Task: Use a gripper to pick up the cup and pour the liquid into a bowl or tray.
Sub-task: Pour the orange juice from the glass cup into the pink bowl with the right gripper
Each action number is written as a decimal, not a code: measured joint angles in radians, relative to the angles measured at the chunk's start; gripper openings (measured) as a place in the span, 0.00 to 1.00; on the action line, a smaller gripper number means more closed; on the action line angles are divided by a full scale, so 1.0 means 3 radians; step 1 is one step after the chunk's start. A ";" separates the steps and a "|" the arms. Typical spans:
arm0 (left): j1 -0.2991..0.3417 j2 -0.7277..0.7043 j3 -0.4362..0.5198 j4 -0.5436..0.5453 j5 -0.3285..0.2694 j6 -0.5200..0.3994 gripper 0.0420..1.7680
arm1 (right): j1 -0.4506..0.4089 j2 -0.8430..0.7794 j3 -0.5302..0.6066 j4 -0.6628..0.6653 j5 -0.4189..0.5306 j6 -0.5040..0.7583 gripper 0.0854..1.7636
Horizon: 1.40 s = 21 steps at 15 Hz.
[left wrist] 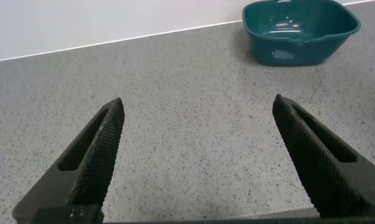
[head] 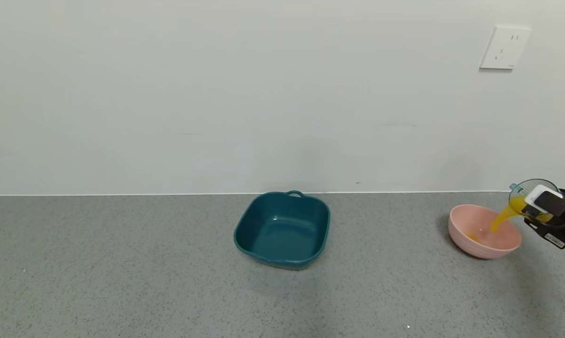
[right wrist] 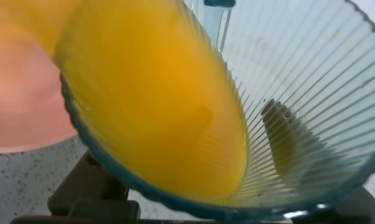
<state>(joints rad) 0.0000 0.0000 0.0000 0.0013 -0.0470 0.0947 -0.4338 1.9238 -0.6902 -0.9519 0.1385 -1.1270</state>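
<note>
A: Where does the cup (head: 532, 192) sit relative to the pink bowl (head: 484, 231)?

B: It hangs tipped above the bowl's rim on the side away from the teal tray (head: 282, 229). Its mouth leans toward the bowl and its tab points up and toward the wall.

A: And what carries it?

B: The right gripper (head: 545, 209). It comes in from beyond the bowl, on the side opposite the tray, with its fingers closed around the cup's wall. A small white block sits on top of it, right against the cup. In the right wrist view one dark finger (right wrist: 286, 134) shows through the ribbed translucent wall (right wrist: 312, 81).

A: The liquid?

B: Orange-yellow liquid (head: 500, 218) runs in a curved stream from the cup's lower lip down into the bowl, landing on the inside near that same rim. A small pool (head: 472, 238) has gathered at the bowl's bottom. Up close, the liquid (right wrist: 150, 99) fills the low side of the tilted cup, with the pink of the bowl (right wrist: 19, 106) just beyond the lip.

A: The other arm?

B: The left gripper (left wrist: 197, 158) hovers over the grey countertop (left wrist: 194, 106), on the far side of the tray from the bowl. Its jaws are spread wide and hold nothing. The tray (left wrist: 299, 28) lies well apart from it, by the wall.
</note>
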 joint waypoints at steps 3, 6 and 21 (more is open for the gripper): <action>0.0000 0.0000 0.0000 0.0001 0.0000 0.0000 0.97 | -0.0001 0.0040 -0.0004 -0.0002 -0.0075 -0.0170 0.75; 0.0000 0.0000 0.0000 0.0000 0.0000 0.0000 0.97 | -0.0001 0.0069 -0.0006 -0.0004 -0.0118 -0.0282 0.75; 0.0000 0.0000 0.0000 0.0001 0.0001 0.0000 0.97 | 0.0038 0.0122 -0.0113 -0.0013 -0.0435 -0.0899 0.75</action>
<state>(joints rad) 0.0000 0.0000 0.0000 0.0017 -0.0466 0.0947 -0.4223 1.9604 -0.7240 -0.9560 0.0081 -1.3966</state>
